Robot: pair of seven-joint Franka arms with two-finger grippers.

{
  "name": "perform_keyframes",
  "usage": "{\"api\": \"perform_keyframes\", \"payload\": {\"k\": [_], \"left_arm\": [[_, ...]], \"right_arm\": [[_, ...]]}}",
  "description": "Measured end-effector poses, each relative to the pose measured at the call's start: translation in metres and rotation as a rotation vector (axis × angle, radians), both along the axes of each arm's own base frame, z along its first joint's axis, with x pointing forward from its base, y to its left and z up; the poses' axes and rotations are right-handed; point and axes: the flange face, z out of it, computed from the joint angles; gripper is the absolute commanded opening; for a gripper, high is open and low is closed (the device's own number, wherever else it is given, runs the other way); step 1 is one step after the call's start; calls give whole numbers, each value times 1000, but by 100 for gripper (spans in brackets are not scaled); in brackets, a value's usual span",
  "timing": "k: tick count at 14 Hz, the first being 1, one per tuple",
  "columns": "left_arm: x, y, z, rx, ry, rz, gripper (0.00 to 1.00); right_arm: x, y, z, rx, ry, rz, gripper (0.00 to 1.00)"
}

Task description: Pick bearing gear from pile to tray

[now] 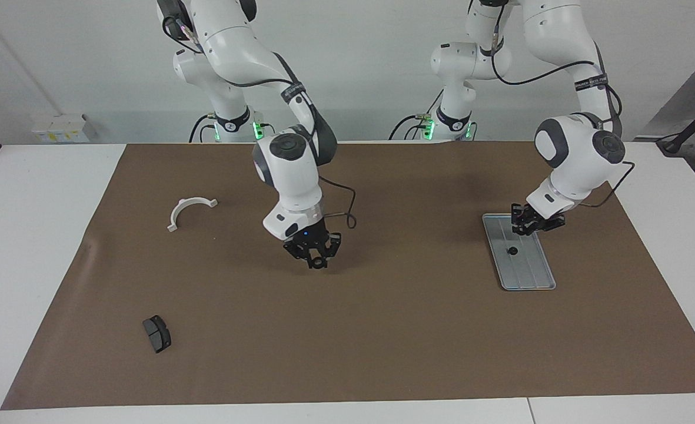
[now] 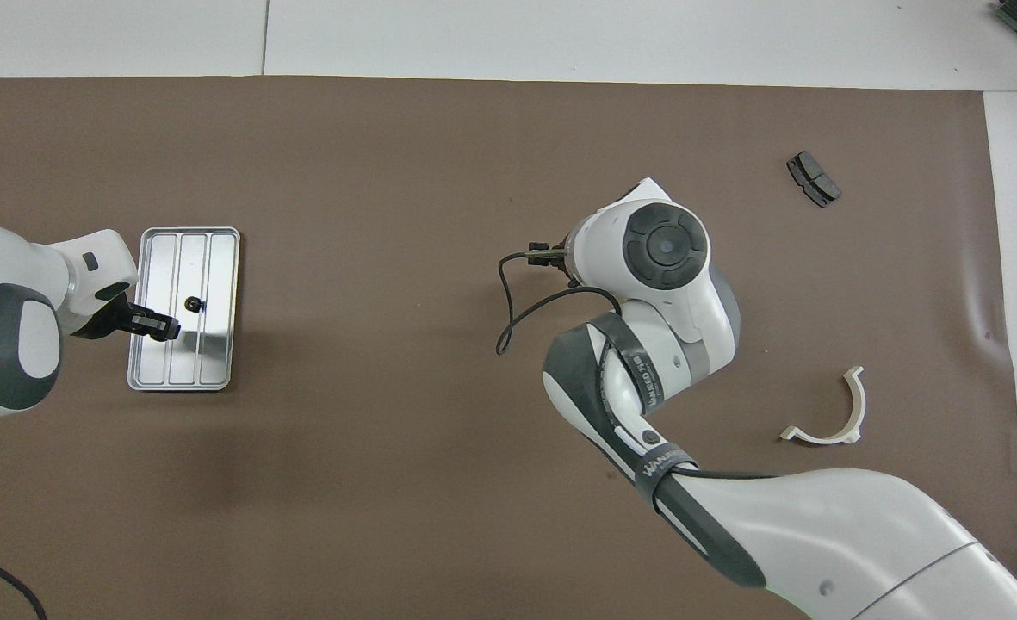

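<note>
The silver tray [image 1: 529,277] [image 2: 215,362] lies toward the left arm's end of the brown mat, with one small black gear [image 1: 512,251] [image 2: 191,303] on it. My left gripper [image 1: 525,229] [image 2: 164,327] hangs over the tray's end nearer the robots, fingertips a little apart, with nothing seen in them. My right gripper [image 1: 316,262] hovers low over the middle of the mat, partly open and seemingly empty; its wrist hides it from above. Of the pile, a white half-ring bracket [image 1: 189,211] [image 2: 827,413] and one dark pad-shaped block [image 1: 157,333] [image 2: 813,178] show toward the right arm's end.
The brown mat [image 1: 382,341] covers most of the white table. The right arm's black cable [image 1: 347,215] loops beside its wrist. The right arm's body covers a patch of mat near the middle in the overhead view.
</note>
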Motion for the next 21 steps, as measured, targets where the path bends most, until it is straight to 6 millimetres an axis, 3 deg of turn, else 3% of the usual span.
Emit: {"api": "perform_keyframes", "payload": {"k": [2, 3, 6, 7, 9, 10, 12, 14, 17, 19, 21], "left_arm": [[-3, 0, -5, 0, -3, -5, 92], [-3, -1, -5, 1, -8, -7, 97], [5, -9, 5, 4, -53, -4, 95], [12, -20, 16, 3, -74, 17, 95], [25, -69, 42, -4, -114, 98, 93], [27, -101, 51, -11, -125, 139, 90], [22, -164, 61, -25, -129, 223, 87], [13, -221, 72, -44, -134, 315, 83], [13, -280, 94, -63, -134, 417, 83], [22, -306, 101, -73, -139, 472, 83], [28, -334, 96, -75, -141, 521, 82]], "right_arm": [[-3, 34, -8, -5, 2, -7, 0], [-9, 49, -16, -8, 11, 4, 0], [-29, 89, -36, -27, 44, 51, 0], [-33, 97, -38, -30, 47, 62, 13], [-36, 103, -39, -32, 49, 71, 32], [-36, 102, -40, -36, 51, 72, 36], [-37, 101, -43, -48, 53, 77, 66], [-35, 99, -46, -54, 54, 75, 71], [-26, 88, -44, -54, 48, 56, 85], [-11, 67, -38, -50, 38, 20, 91], [8, 33, -21, -45, 19, -11, 100]]}}
